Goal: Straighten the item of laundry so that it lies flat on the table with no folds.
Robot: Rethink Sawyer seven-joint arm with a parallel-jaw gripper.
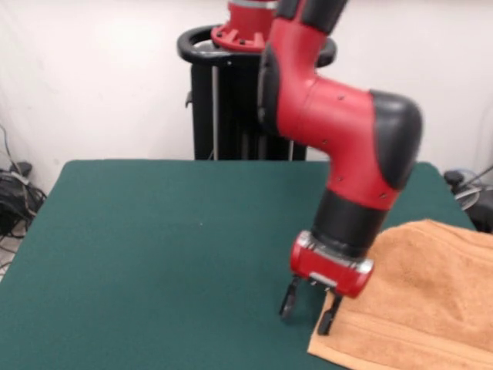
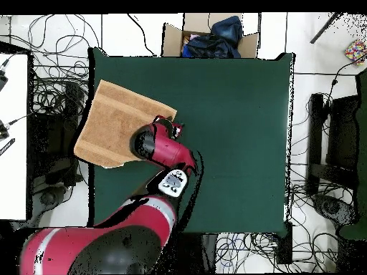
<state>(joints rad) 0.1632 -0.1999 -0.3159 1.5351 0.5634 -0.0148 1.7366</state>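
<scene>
1 orange-tan terry-cloth towel [image 1: 431,301] lay at the near right corner of the front view, its near edge marked by woven border bands, and in the overhead view it hung partly over the table's left edge. Its corner sat just under the 1 black 2-fingered gripper [image 1: 310,307], which was spread apart and grasping nothing, its tips down at the cloth's edge. Above it rose the 1 red and black arm [image 1: 339,123]. The wide dark green felt-topped table [image 1: 169,231] held nothing else. Beyond stood a white wall [image 1: 92,77]; overhead, tangled cables [image 2: 50,43] and 1 open cardboard box [image 2: 208,36] of dark cloth lay on the white floor [image 2: 14,179].
</scene>
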